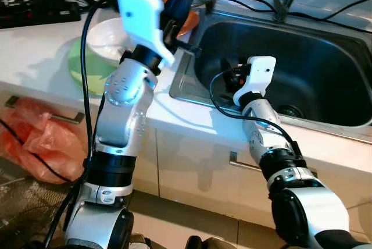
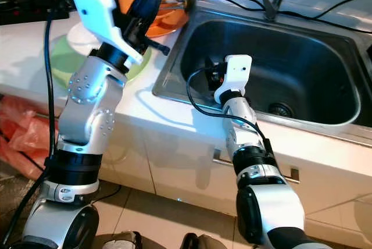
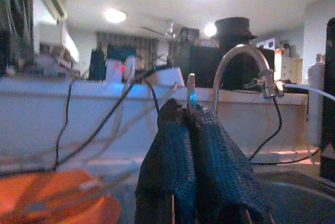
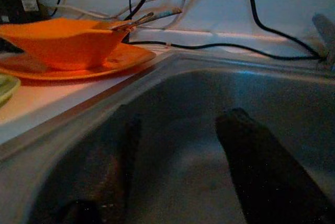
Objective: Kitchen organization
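Left pincer pinches upright utensil.

No legible text, label, brand, number or sign in any view. Surfaces checked: white plastic wrist housings, steel sink, orange dishes, white counter, black power strip. Background shelf items in the left wrist view are too blurred to read.
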